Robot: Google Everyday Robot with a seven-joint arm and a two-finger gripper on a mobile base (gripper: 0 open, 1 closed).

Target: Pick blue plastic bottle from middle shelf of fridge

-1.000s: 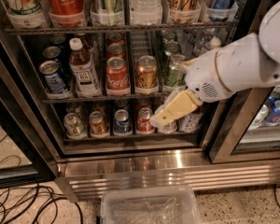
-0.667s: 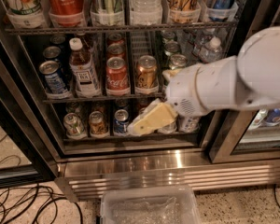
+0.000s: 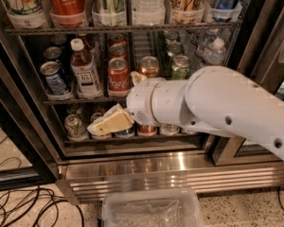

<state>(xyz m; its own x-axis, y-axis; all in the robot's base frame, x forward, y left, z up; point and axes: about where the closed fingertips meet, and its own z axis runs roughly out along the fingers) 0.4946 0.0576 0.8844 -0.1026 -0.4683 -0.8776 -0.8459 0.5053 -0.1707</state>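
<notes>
The blue plastic bottle (image 3: 84, 72) has a white cap, amber liquid and a white label. It stands upright at the front of the middle shelf (image 3: 75, 100), left of centre in the fridge (image 3: 180, 171). My gripper (image 3: 113, 100) is to the right of the bottle and a little lower, just below the red cola can (image 3: 118, 77). It is open and empty. One cream finger (image 3: 106, 122) points down-left over the bottom-shelf cans, and the other fingertip (image 3: 137, 77) shows above the wrist. My white arm (image 3: 217, 103) covers the right half of the lower shelves.
A blue-and-silver can (image 3: 54, 79) stands just left of the bottle. A clear water bottle (image 3: 213, 51) is at the right. Mostly cans fill the top shelf (image 3: 132, 27). A clear plastic bin (image 3: 151, 209) and black cables (image 3: 23, 205) lie on the floor.
My arm has swung left across the fridge front. The gripper has moved from the lower right to just right of and below the bottle.
</notes>
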